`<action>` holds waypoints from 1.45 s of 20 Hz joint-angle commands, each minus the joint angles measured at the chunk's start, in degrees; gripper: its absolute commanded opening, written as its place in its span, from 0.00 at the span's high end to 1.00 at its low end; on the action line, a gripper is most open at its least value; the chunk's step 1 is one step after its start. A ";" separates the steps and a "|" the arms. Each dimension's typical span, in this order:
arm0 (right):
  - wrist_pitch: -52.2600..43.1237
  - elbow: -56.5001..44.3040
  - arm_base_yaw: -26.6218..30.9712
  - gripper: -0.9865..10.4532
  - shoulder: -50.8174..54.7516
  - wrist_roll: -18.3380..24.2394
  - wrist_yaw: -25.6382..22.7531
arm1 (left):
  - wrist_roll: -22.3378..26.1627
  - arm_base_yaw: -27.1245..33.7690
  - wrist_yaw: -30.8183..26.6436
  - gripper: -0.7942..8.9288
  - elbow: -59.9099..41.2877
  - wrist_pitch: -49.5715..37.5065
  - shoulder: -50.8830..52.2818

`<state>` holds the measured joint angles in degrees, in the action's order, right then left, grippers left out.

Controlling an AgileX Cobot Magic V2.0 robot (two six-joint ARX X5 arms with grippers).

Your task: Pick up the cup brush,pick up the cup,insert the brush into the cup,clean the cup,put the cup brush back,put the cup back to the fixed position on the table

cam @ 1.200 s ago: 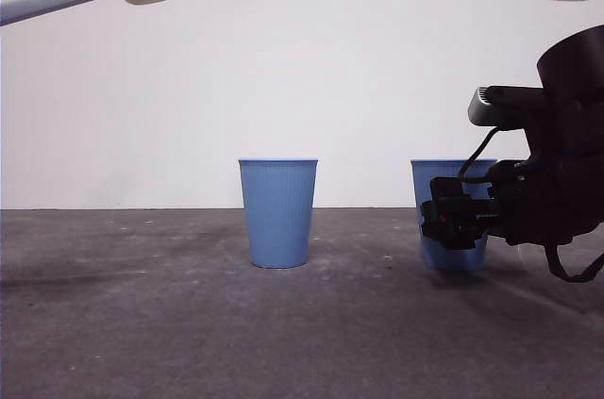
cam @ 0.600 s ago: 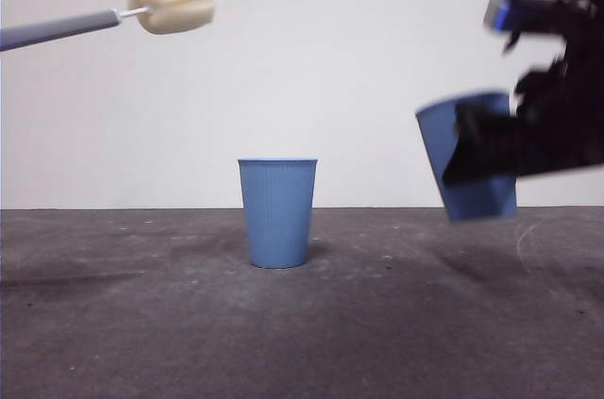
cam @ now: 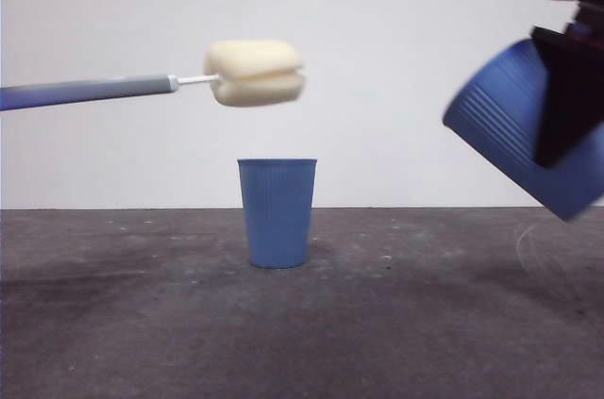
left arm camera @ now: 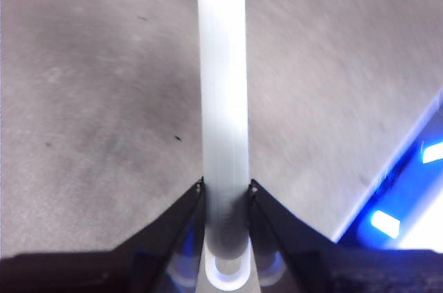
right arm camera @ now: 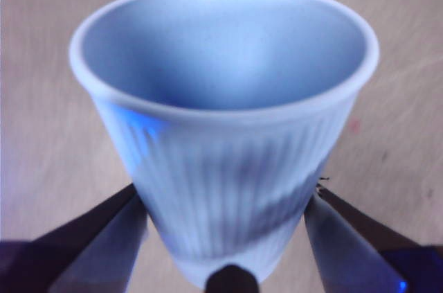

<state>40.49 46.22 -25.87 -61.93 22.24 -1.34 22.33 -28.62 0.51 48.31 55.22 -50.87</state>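
Since half a second earlier, the cup brush (cam: 189, 83) had swung rightward and lower, so its cream sponge head sat in the air directly above the second blue cup (cam: 277, 212) standing at the middle of the worktop (cam: 142, 324); the held cup (cam: 514, 125) had risen higher at the right edge and tipped further, its mouth turned up and to the left toward the sponge. Between brush head and tilted cup a clear gap remained. On the left, the left gripper (left arm camera: 225, 189) had its jaws clamped on the grey handle, which ran nearly level in from the left edge. At the right, the right gripper (right arm camera: 225, 203) pinched the ribbed cup low on its wall, one jaw on each side.
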 commanded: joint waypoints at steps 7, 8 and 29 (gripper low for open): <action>9.99 0.13 -15.02 0.93 -4.42 4.81 -9.05 | 8.83 -11.45 -8.48 0.93 -0.11 9.79 0.09; 10.54 0.13 -16.61 0.93 -5.38 5.62 -10.01 | 8.85 -12.41 -8.63 0.93 -0.11 9.70 -0.07; 11.54 12.72 -34.10 0.93 -26.86 12.76 -21.29 | 8.11 -21.75 -9.53 0.93 0.79 3.32 -9.55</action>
<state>52.27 58.67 -59.66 -88.44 34.44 -22.55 30.83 -50.17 -9.30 48.75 58.98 -60.25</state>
